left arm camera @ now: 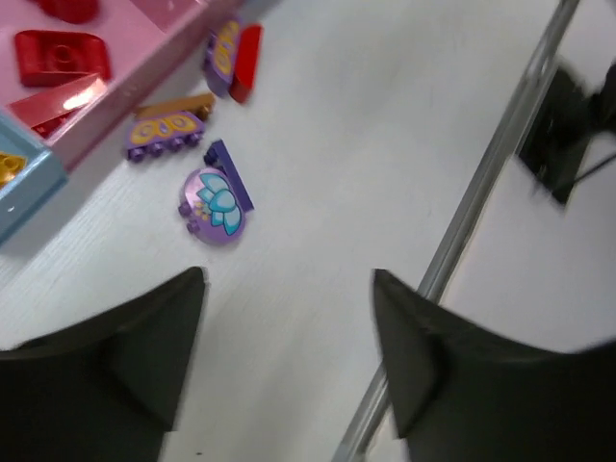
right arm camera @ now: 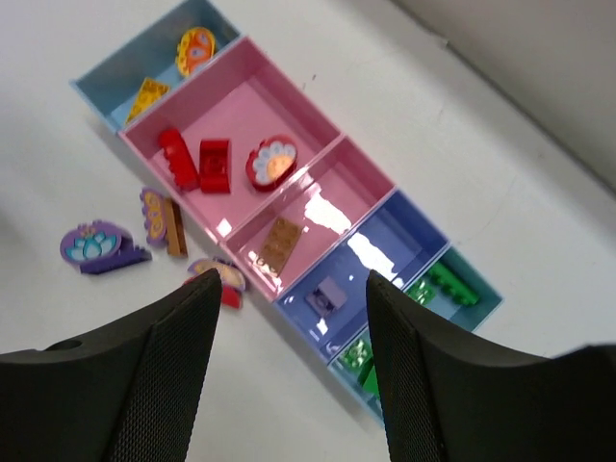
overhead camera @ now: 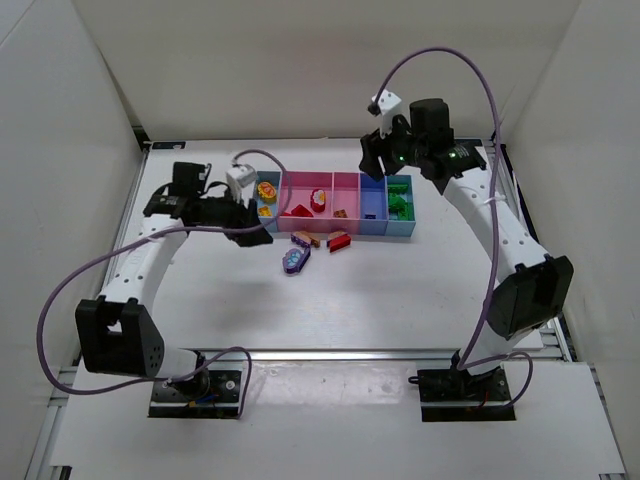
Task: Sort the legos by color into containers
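Legos [overhead camera: 296,260] still unsorted come first from the near edge: three lie around the middle of the worktop [overhead camera: 400,300], well apart from the arms' bases. Nearest is a round purple piece [left arm camera: 214,202] with a blue flower print, lying flat. Just beyond it, close to the containers' near wall, lie a purple-and-brown piece [left arm camera: 168,128] and a purple-and-red piece [left arm camera: 234,60].

The left tool [left arm camera: 289,289] hangs over the worktop left of these, beside the left end of the row, jaws apart and empty.

The containers [overhead camera: 400,233] run left to right toward the far edge. They hold yellow and orange pieces [right arm camera: 195,48] in the light-blue end bin and red pieces [right arm camera: 214,164] in the first pink bin. A brown brick [right arm camera: 279,243] lies in the second pink bin, a small purple brick [right arm camera: 330,294] in the blue one, and green pieces [right arm camera: 438,282] in the right-end bin. Above the row's right half hangs the right tool [right arm camera: 289,289], jaws parted, holding nothing.

The flat round piece offers little height to pinch, so it could likely skid or pop out as the fingers close. The two pieces beyond it sit close together against the bin wall, where a descending finger might knock one aside or strike the wall and shift the whole row. Both mix two colours, so either could end up in the wrong bin. The arms may also crowd each other if both reach for the middle.
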Motion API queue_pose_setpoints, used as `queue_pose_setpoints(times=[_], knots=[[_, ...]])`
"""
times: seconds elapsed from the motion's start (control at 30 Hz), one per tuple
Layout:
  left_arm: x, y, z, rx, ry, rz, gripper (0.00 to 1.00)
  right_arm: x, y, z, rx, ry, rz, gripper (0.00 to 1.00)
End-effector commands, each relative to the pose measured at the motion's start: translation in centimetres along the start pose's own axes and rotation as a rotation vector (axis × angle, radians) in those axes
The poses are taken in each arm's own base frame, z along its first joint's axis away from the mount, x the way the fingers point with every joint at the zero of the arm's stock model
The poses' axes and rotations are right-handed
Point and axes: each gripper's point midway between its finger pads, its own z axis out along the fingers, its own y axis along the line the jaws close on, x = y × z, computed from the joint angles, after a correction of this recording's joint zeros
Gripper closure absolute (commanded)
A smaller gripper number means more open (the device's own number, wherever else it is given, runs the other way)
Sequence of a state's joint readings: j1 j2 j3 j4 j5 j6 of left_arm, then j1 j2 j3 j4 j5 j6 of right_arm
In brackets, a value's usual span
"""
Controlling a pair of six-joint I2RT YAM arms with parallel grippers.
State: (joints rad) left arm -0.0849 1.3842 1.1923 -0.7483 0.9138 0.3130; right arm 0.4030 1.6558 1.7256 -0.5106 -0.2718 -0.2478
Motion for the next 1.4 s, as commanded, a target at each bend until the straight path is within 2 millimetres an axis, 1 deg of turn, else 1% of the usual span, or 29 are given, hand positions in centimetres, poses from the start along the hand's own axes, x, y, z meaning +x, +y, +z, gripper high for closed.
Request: queue_pose_setpoints(times=[0.0, 0.03, 0.07, 0.13, 0.17, 0.27, 0.3, 0.37, 0.5, 0.57, 0.6, 0.63, 0.67, 0.7, 0.73, 0.77, 0.8, 0.83, 0.93, 0.97, 1.0, 1.13, 1.3, 1.37], knots=[[3.7, -1.3, 1.1, 0.04, 0.169, 0.148, 0.15, 3.4, 0.4, 0.1, -0.023, 0.08, 0.004, 0.34], [4.2, -1.3, 1.4, 0.062, 0.193, 0.206, 0.12, 3.5, 0.5, 0.0, -0.023, 0.08, 0.006, 0.34], [5.0, -1.7, 1.5, 0.092, 0.224, 0.211, 0.09, 3.7, 0.4, -0.1, -0.021, 0.083, 0.007, 0.34], [5.9, -2.0, 2.3, 0.146, 0.256, 0.264, 0.05, 4.1, 0.5, -0.2, -0.024, 0.087, 0.009, 0.34], [6.1, -1.9, 2.5, 0.159, 0.262, 0.319, 0.04, 4.3, 0.6, -0.3, -0.027, 0.092, 0.012, 0.34], [7.0, -1.0, 3.7, 0.179, 0.314, 0.393, 0.02, 4.3, 0.6, -0.4, -0.031, 0.092, 0.014, 0.34], [7.5, -0.5, 4.2, 0.189, 0.337, 0.393, 0.02, 4.3, 0.7, -0.4, -0.032, 0.092, 0.013, 0.34], [7.4, 0.2, 4.6, 0.179, 0.356, 0.441, 0.02, 4.2, 0.7, -0.6, -0.033, 0.092, 0.012, 0.34], [7.8, 1.3, 5.9, 0.171, 0.402, 0.456, 0.02, 4.5, 0.6, -0.9, -0.031, 0.099, 0.013, 0.34], [8.0, 1.4, 6.6, 0.169, 0.423, 0.471, 0.02, 4.8, 0.6, -1.0, -0.03, 0.106, 0.015, 0.34], [8.1, 1.8, 7.0, 0.144, 0.435, 0.473, 0.03, 4.9, 0.5, -1.1, -0.028, 0.107, 0.015, 0.34], [7.9, 1.6, 7.4, 0.146, 0.429, 0.479, 0.03, 5.0, 0.4, -1.1, -0.027, 0.109, 0.016, 0.34], [8.3, 1.5, 7.9, 0.142, 0.447, 0.493, 0.04, 5.1, 0.4, -1.2, -0.025, 0.112, 0.018, 0.34], [8.5, 1.6, 8.2, 0.127, 0.454, 0.489, 0.05, 5.1, 0.2, -1.2, -0.021, 0.111, 0.019, 0.34], [8.0, 2.0, 8.9, 0.101, 0.439, 0.511, 0.05, 5.1, 0.0, -1.3, -0.018, 0.111, 0.022, 0.34], [8.5, 2.1, 9.2, 0.079, 0.459, 0.519, 0.07, 5.2, -0.1, -1.4, -0.017, 0.112, 0.024, 0.34], [8.4, 2.3, 9.5, 0.06, 0.458, 0.516, 0.07, 5.2, -0.1, -1.4, -0.016, 0.112, 0.025, 0.34], [8.0, 2.5, 10.1, 0.029, 0.439, 0.504, 0.07, 5.2, -0.2, -1.4, -0.013, 0.112, 0.026, 0.34], [8.0, 3.1, 10.9, -0.041, 0.444, 0.47, 0.08, 5.3, -0.7, -1.6, -0.007, 0.111, 0.033, 0.34], [7.6, 3.2, 11.3, -0.05, 0.424, 0.478, 0.08, 5.4, -0.6, -1.6, -0.01, 0.115, 0.035, 0.34], [8.1, 3.0, 11.5, -0.044, 0.43, 0.48, 0.08, 5.5, -0.7, -1.6, -0.009, 0.115, 0.036, 0.34], [9.2, 3.4, 12.1, -0.035, 0.468, 0.55, 0.05, 5.8, -1.1, -1.9, -0.004, 0.118, 0.051, 0.33], [9.6, 3.8, 12.5, -0.002, 0.484, 0.619, 0.05, 6.1, -1.5, -2.0, -0.004, 0.12, 0.064, 0.33], [9.1, 4.1, 12.7, -0.009, 0.48, 0.629, 0.05, 6.2, -1.6, -2.1, -0.001, 0.119, 0.067, 0.33]])
